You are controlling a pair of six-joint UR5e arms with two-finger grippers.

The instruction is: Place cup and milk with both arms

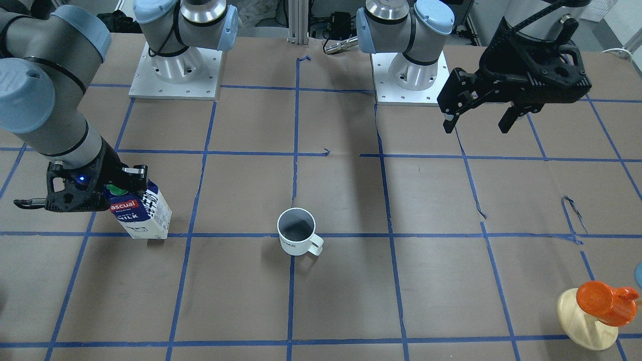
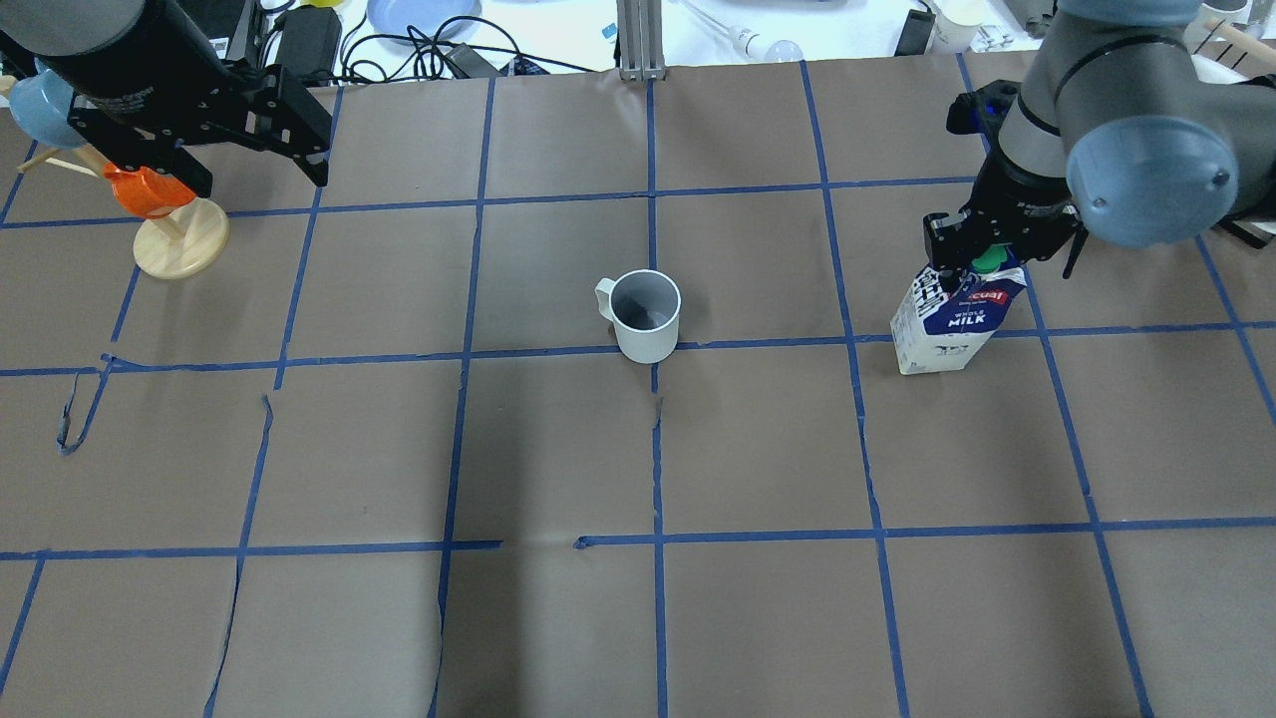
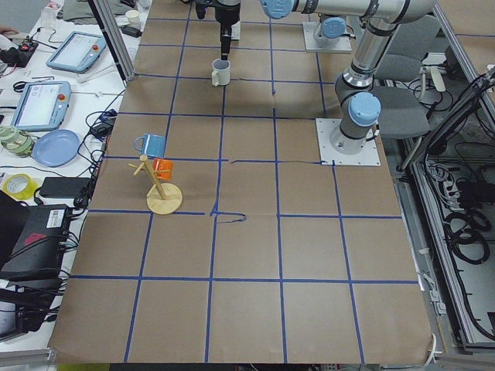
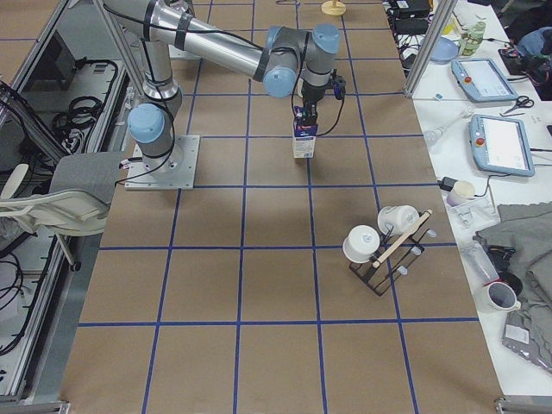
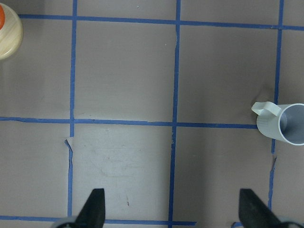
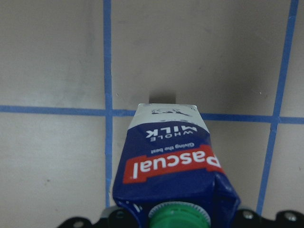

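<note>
The milk (image 2: 949, 321), a navy and white carton with a green cap, is seen clasped at its gabled top by the right gripper (image 2: 985, 249) over the right half of the worktop (image 2: 558, 449), well in from the right edge. The carton is held tilted, with its red label turned upward. A small shadow is cast just under its base, and it cannot be told whether the base touches the brown paper. The cup (image 2: 646, 317) is left standing upright and alone about midway between the left and right edges, on a line of the blue tape grid (image 2: 653, 618), its handle turned toward the left edge. It is well apart from both the carton and either gripper. The left gripper (image 1: 476, 126) is held above the worktop near the left edge, fingers spread wide and nothing between them. In the left wrist view only bare paper and tape are framed between the fingertips, with the cup caught at that view's right border. A round wooden stand (image 2: 179, 244) carrying an orange cup (image 2: 148, 191) is placed near the far left corner, just beside that gripper in the overhead view.
</note>
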